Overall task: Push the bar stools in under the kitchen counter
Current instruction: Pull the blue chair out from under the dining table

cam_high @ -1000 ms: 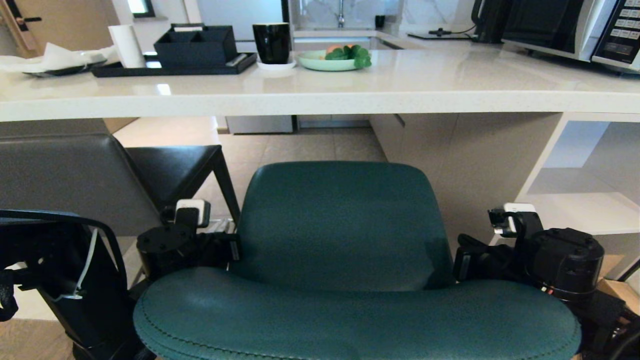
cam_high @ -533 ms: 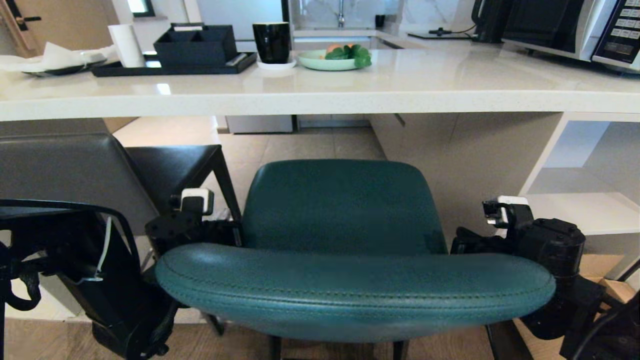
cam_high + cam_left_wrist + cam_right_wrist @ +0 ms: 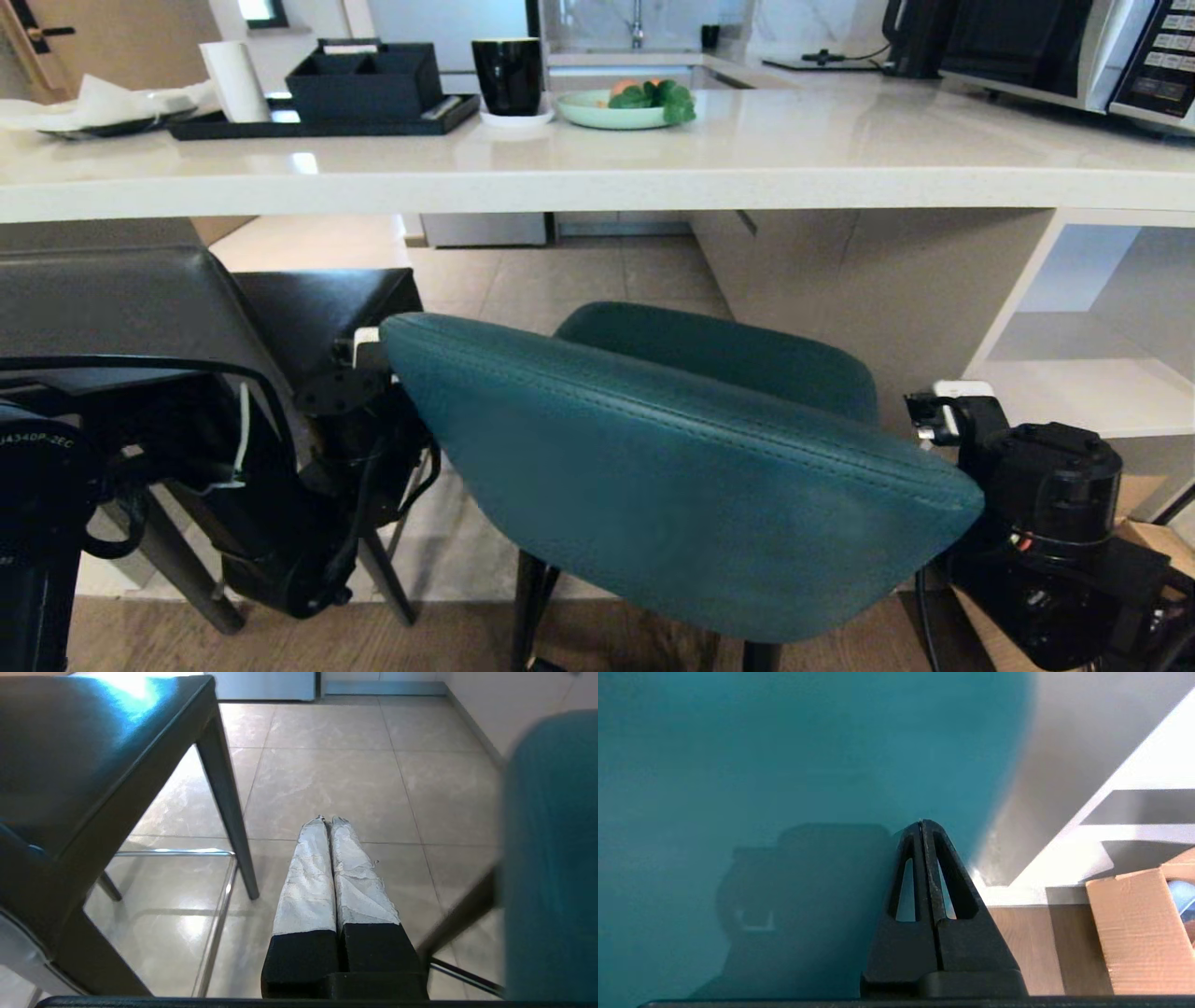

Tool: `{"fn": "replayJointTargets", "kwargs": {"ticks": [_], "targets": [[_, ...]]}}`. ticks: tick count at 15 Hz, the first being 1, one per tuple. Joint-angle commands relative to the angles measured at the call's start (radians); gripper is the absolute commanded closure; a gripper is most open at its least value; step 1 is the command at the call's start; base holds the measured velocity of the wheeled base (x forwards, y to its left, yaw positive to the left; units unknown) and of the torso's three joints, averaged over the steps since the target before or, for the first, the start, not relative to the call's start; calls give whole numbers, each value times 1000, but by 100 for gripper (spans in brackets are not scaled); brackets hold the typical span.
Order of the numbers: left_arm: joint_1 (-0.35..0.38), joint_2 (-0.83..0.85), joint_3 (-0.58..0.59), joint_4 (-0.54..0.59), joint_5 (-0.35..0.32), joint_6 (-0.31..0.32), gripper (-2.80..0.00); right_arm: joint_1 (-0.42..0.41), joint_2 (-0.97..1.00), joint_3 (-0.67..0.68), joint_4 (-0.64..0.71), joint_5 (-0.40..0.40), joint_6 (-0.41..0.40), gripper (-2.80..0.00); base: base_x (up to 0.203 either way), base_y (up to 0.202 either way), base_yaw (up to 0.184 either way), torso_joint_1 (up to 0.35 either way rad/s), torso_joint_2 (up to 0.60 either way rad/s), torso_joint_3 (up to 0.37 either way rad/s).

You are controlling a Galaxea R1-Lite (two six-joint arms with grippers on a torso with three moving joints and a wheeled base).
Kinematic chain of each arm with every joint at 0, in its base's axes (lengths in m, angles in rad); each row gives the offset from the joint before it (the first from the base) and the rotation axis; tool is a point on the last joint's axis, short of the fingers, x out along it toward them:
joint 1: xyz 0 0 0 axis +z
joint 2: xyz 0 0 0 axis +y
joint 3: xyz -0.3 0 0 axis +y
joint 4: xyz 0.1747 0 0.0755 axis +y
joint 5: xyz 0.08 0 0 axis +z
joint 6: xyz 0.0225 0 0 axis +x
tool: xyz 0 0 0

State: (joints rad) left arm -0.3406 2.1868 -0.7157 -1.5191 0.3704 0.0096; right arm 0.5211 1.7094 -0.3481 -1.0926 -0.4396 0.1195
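The teal bar stool (image 3: pixel 691 485) stands in front of the white kitchen counter (image 3: pixel 747 168), its curved back turned at an angle and its seat partly under the slab. The grey leather bar stool (image 3: pixel 121 308) is at the left, under the counter edge. My left arm (image 3: pixel 345 420) reaches in between the two stools. The left gripper (image 3: pixel 328 820) is shut and empty over the tiled floor, with the grey stool (image 3: pixel 70 742) on one side and the teal stool (image 3: pixel 551 858) on the other. My right gripper (image 3: pixel 921 822) is shut, its tip against the teal back (image 3: pixel 784 765).
On the counter stand a black organiser tray (image 3: pixel 364 84), a black mug (image 3: pixel 509 75), a green plate of vegetables (image 3: pixel 621 107) and a microwave (image 3: pixel 1074 47). White open shelves (image 3: pixel 1102 373) sit under the counter's right end. A cardboard box (image 3: pixel 1139 933) lies on the wood floor.
The teal stool has moved away from me and swivelled: its left end has swung toward the counter. My left arm has pushed forward alongside it; the right arm has barely moved.
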Motion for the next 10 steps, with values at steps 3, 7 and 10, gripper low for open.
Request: {"fn": "replayJointTargets", "kwargs": {"ticks": [3,7,10], "targets": [[-9,41,-51,-11,0,0,0,5,-28,13,-9,-1,7,0,0,0,0,0,0,0],[11,47,-182,-9,-47,0,0,-4,-25,20,-9,-1,8,0,0,0,0,0,0,0],[-17,34,-259,37,-65,-3,0,-12,-20,32,-10,-1,9,0,0,0,0,0,0,0]]}}
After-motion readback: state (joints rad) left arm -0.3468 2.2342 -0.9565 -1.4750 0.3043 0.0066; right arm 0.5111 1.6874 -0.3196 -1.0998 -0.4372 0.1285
